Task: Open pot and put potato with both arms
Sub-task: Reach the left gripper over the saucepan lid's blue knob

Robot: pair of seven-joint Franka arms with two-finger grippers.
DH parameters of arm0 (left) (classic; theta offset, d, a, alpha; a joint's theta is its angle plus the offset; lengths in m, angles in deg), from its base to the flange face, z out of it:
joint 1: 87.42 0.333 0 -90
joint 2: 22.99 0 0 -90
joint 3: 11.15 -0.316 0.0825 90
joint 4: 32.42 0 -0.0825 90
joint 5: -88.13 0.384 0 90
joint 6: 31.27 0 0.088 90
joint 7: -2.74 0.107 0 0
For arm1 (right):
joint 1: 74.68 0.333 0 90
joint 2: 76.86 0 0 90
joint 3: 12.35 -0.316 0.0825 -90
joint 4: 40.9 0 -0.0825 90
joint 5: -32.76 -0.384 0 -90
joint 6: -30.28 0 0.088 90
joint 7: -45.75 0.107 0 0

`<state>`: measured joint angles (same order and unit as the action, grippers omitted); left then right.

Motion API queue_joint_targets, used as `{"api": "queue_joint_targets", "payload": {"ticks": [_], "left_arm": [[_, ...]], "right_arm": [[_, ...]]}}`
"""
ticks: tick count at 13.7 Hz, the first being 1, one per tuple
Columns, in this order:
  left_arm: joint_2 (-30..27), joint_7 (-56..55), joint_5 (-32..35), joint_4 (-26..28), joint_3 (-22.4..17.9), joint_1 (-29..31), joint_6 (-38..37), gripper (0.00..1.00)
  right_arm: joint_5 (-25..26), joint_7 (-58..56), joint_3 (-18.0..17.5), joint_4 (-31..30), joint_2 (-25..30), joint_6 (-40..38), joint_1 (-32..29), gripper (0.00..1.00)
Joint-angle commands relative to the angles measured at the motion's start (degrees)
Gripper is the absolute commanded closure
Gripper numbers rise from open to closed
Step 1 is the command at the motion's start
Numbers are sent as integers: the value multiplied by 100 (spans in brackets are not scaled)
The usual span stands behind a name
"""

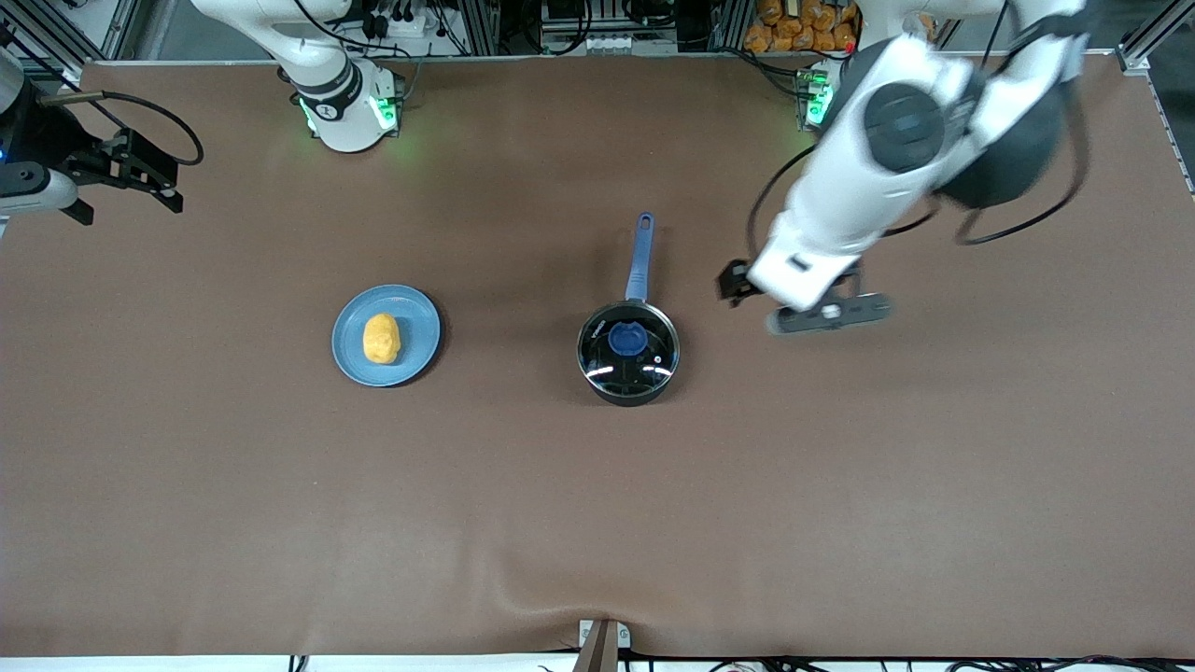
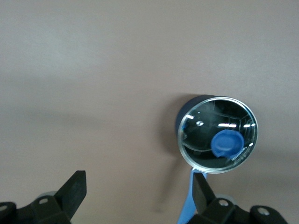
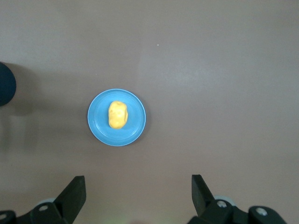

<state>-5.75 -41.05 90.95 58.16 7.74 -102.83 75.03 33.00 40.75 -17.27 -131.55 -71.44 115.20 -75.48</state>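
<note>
Left gripper (image 1: 826, 313), fingers spread and empty, hangs over bare table at frame centre-right beside the lidded black blue-handled saucepan (image 1: 628, 353). Right gripper (image 1: 140, 173), spread, waits upper-left; lumpy yellow potato (image 1: 381, 338) sits on round blue plate (image 1: 415, 322).

We see a brown matte surface (image 1: 280, 504) carrying a flat blue plate (image 1: 413, 317) and a lidded black saucepan (image 1: 628, 352), well apart.

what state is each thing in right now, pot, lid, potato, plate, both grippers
small black saucepan with long blue handle: upright on the table, closed
glass lid with blue knob: seated on the pot
lumpy yellow-orange potato: lying on the plate
flat blue plate: flat on the table, holding the potato
left gripper: open, empty, beside the pot
right gripper: open, empty, waiting
</note>
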Motion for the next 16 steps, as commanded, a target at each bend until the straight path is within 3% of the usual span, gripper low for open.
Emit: {"api": "queue_joint_targets", "payload": {"ticks": [1,12,16], "left_arm": [[463,-445,184,-155,-8,-277,320,0],[1448,-1210,228,-252,-87,-1068,1270,0],[1703,-1632,728,-252,-78,-1191,1376,0]], "right_arm": [[-15,8,-70,4,29,-98,-87,0],[-24,8,-70,4,-6,-143,-210,0],[-41,8,-70,4,-6,-160,-209,0]]}}
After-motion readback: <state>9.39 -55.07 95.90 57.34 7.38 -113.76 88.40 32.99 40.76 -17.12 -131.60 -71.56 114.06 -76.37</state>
